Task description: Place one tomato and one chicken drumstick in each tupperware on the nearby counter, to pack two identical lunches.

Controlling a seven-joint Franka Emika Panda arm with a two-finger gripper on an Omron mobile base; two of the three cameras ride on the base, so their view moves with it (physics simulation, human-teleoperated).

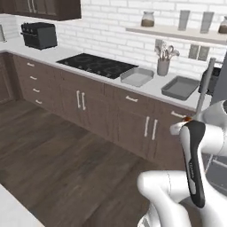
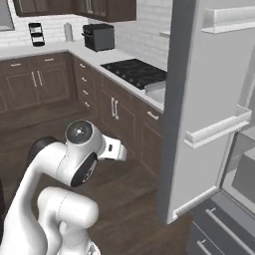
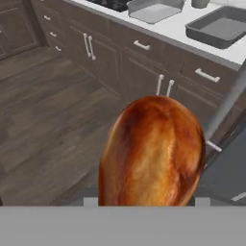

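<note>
The chicken drumstick sat right in front of the hand camera, golden-brown, thick rounded end up, its lower part cut off by the bottom of the view. The finger tips were hidden behind it, so the gripper looked clamped on the drumstick, though the contact itself could not be seen. In the left base view a small orange-brown bit showed at the top of the arm's wrist, near the fridge door edge; the gripper itself could not be made out there.

The counter ran along the wall over dark brown cabinets. On it sat two tupperware trays: the lighter grey tray just right of the black cooktop, and the dark grey tray further right, near the counter's end. Both looked empty. A utensil cup stood between and behind them, against the wall. The black toaster sat at the far left of the counter. The drumstick was off the counter, out over the wood floor, well apart from both trays. The open fridge door stood at the right.
</note>
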